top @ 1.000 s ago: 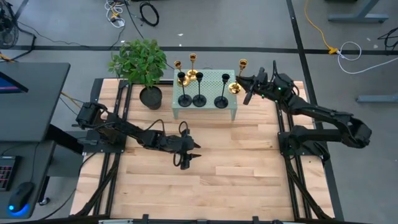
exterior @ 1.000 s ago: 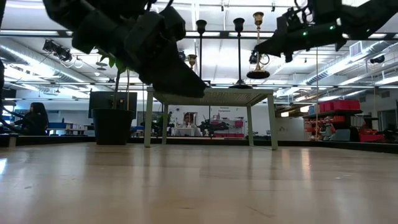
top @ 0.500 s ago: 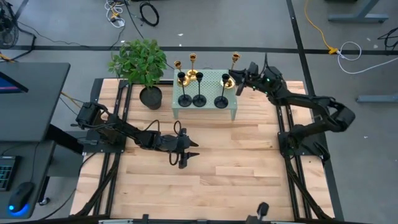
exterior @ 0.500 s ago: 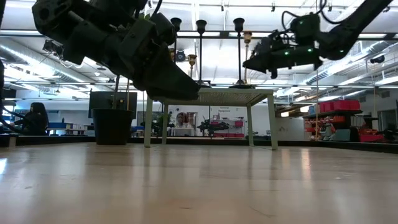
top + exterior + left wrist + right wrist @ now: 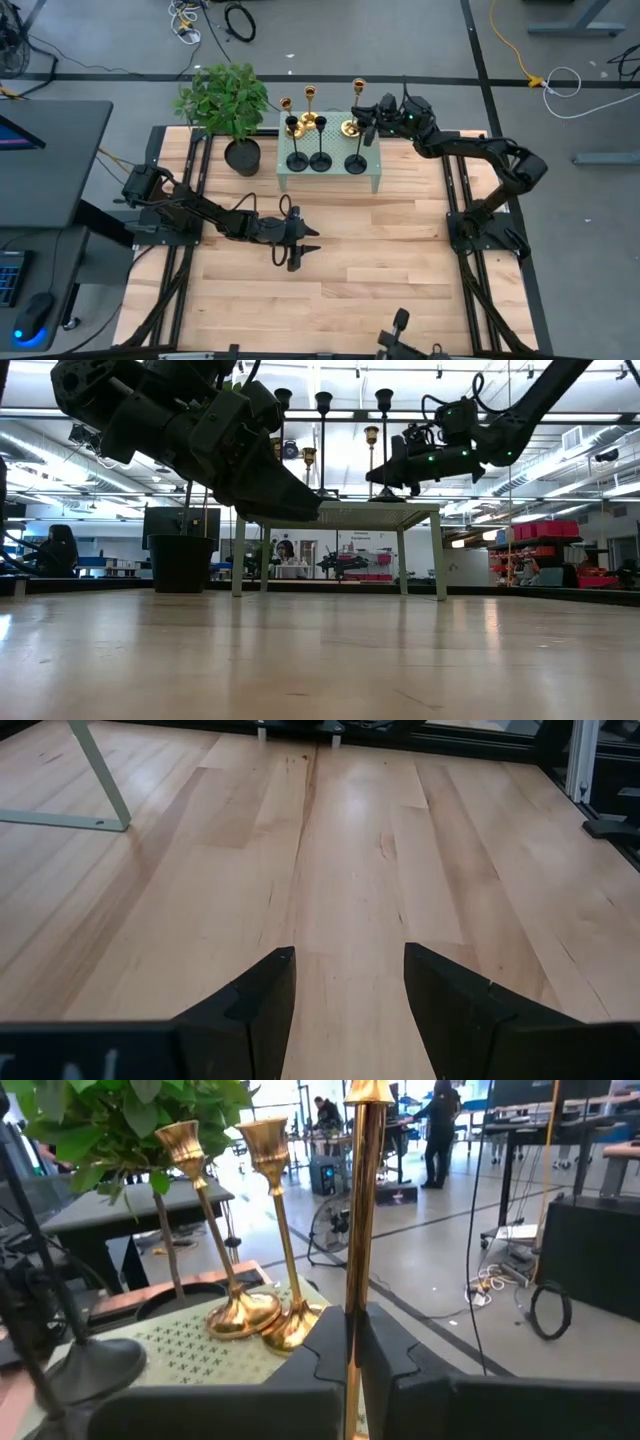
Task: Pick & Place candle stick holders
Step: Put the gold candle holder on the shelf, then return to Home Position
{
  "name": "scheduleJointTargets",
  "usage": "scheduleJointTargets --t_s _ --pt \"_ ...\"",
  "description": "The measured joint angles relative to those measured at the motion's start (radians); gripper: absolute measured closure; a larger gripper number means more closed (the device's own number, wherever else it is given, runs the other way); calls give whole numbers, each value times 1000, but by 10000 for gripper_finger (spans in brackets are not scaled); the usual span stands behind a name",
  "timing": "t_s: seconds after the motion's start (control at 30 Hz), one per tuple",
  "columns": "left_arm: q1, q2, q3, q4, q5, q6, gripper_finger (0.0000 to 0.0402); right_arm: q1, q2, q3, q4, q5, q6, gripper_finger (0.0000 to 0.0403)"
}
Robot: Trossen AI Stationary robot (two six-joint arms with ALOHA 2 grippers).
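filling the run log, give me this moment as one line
right gripper: shut on gold holder, over stand | left gripper: open, empty, above table

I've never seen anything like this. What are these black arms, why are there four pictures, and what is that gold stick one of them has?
These are two robot arms at a wooden table, filmed at once from overhead, from table height, and from a camera on each wrist. A small green stand carries three black candle holders and two gold ones, beside a potted plant. The right end effector is shut on the stem of a third gold candle holder above the stand. The left end effector hangs open over bare wood, holding nothing.
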Motion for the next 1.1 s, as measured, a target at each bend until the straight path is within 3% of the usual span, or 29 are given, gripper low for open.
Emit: scheduleJointTargets --t_s 0.5,0.83,1.1 --pt "0 0 0 0 0 8 213 0 42 22 5 29 -40 398" --pt "0 0 0 -1 0 -3 213 0 42 22 6 29 -30 334" --pt "0 0 0 -2 0 -3 213 0 42 22 16 29 -25 307"
